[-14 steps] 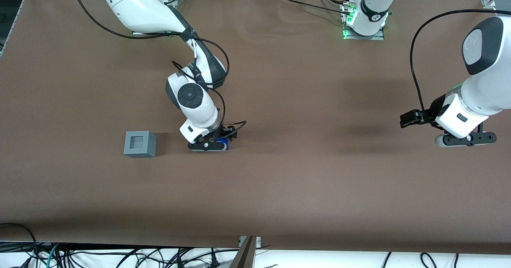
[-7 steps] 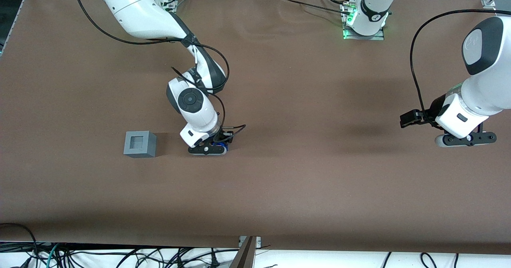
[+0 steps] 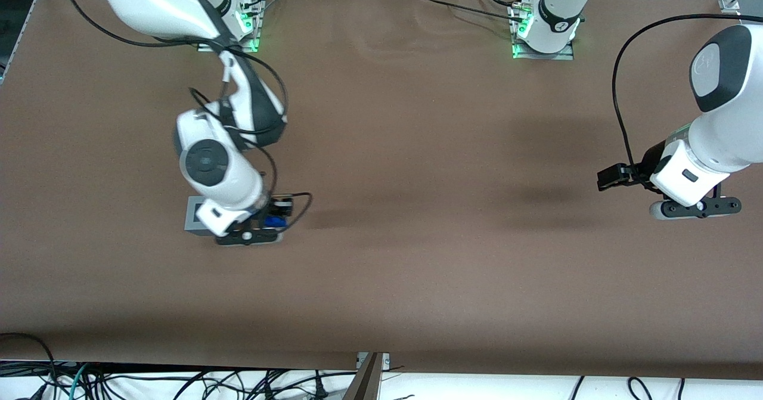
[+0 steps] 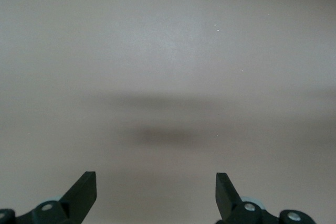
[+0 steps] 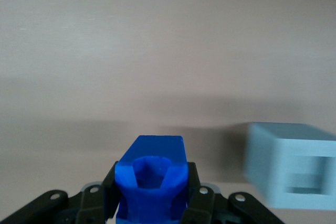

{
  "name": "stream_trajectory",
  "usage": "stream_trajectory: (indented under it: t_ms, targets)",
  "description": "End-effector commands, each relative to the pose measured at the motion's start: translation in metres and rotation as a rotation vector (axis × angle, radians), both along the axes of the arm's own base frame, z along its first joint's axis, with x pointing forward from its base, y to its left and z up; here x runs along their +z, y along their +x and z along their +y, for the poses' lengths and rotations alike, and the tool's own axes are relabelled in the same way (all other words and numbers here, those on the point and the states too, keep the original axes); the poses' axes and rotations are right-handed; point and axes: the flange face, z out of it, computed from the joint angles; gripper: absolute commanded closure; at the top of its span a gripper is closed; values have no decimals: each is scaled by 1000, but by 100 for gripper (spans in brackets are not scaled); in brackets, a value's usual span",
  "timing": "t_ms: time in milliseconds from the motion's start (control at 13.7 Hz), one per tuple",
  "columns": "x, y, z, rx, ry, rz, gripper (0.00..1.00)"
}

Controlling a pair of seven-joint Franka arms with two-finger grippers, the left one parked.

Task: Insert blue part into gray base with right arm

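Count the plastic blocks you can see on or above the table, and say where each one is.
2. The blue part is held in the right arm's gripper, raised above the table. The gray base sits on the table beside it, partly hidden under the wrist.

A bright blue block [image 5: 152, 174] is held in the black gripper [image 5: 152, 203]. A pale grey cube [image 5: 294, 163] is seen on the brown table [image 3: 417, 149].

a brown table [image 3: 453, 149] with tangled cables [image 3: 179, 385] below its edge.
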Motion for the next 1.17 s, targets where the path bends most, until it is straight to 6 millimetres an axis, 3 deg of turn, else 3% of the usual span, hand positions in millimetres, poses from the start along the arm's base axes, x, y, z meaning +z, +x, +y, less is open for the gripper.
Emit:
stream_trajectory:
  t_ms: [0, 220, 439, 1098]
  targets:
    - [17, -16, -72, 46, 9, 24, 85]
    - [19, -32, -138, 46, 29, 20, 85]
    - [-1, -51, -167, 2, 23, -30, 85]
    - [-39, -40, -173, -34, 51, -65, 85]
